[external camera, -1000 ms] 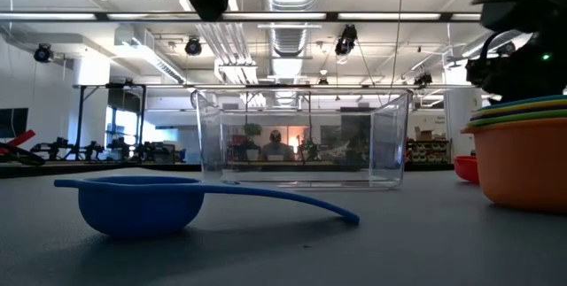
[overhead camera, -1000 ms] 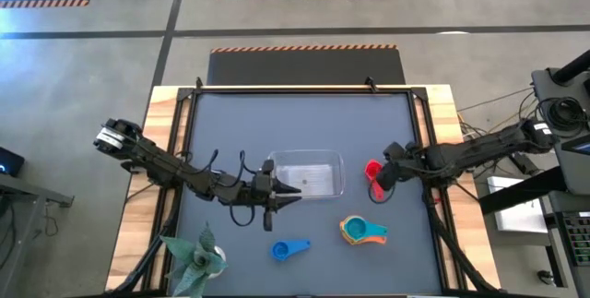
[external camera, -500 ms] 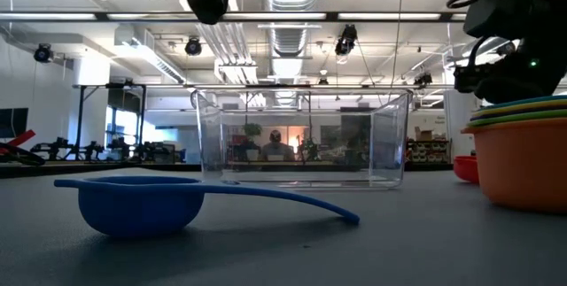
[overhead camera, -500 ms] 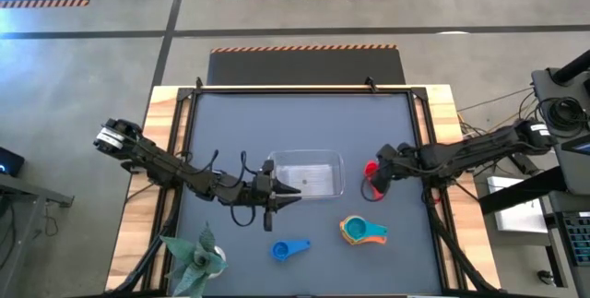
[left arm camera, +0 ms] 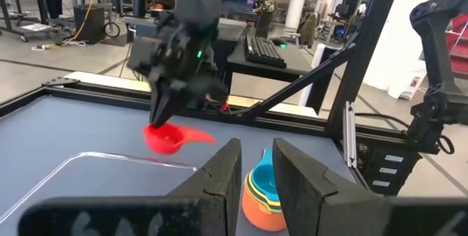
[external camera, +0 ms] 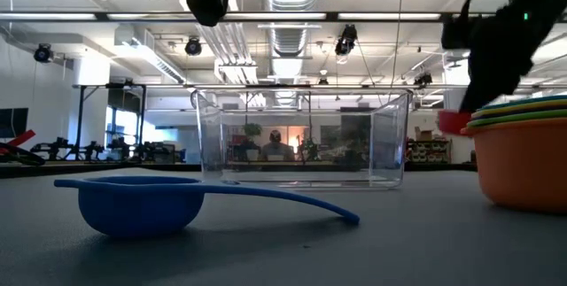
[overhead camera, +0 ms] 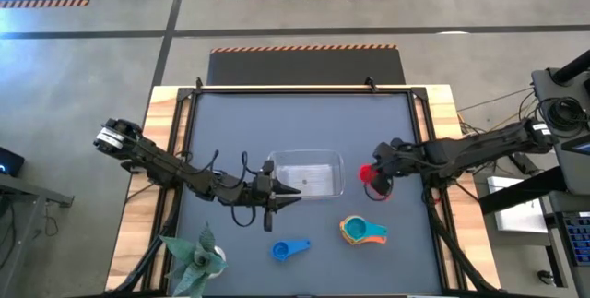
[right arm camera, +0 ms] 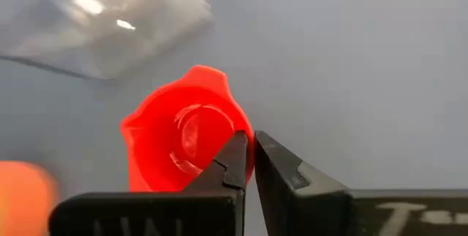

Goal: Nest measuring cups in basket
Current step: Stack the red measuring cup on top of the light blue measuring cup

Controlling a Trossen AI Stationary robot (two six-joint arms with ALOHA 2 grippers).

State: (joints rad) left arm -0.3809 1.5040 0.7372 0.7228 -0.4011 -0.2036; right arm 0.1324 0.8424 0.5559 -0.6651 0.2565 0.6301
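My high camera looks straight down on the whole worktop. The low one sits at worktop level, facing the room. Each wrist camera looks past its own fingers; all four share the red cup.

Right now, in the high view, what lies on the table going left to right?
Green plant → blue cup → clear basket → red cup in the right gripper.
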